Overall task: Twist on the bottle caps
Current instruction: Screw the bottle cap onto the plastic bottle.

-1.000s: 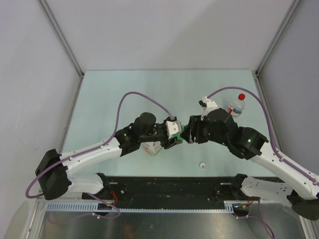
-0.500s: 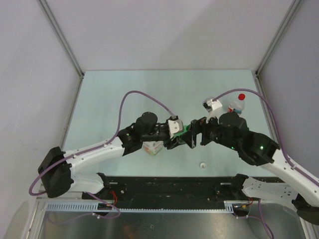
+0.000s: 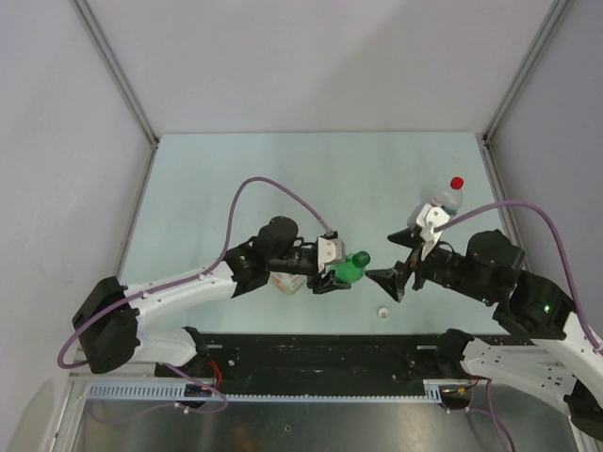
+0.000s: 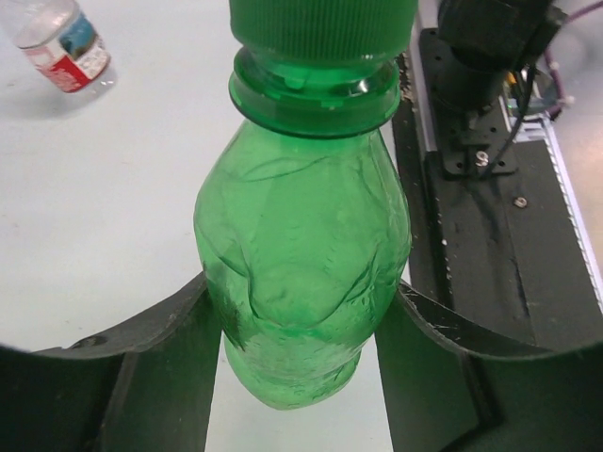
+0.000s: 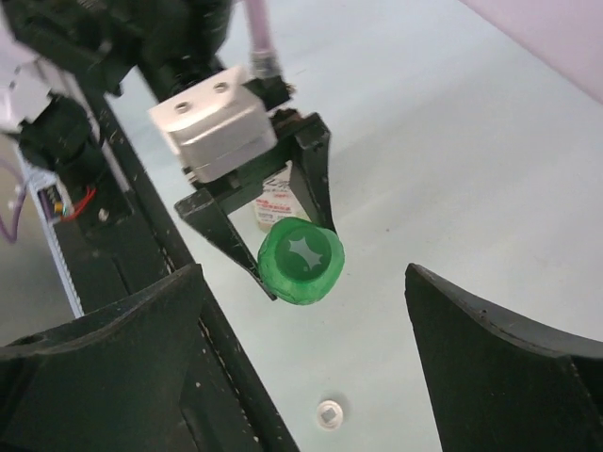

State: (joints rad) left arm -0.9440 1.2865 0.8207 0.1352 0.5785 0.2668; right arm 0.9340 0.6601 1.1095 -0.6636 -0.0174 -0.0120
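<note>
Left wrist: green cap (image 4: 322, 26) on bottle (image 4: 301, 282)

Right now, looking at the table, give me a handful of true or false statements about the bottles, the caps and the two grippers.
1. The left gripper is clamped on the green bottle. True.
2. The green bottle has a bare neck. False: a green cap sits on it.
3. The right gripper is shut on the green cap. False: its jaws stand wide open, clear of the cap.
4. A white cap lies loose on the table. True.
5. The small clear bottle wears a white cap. False: it wears a red cap.
</note>
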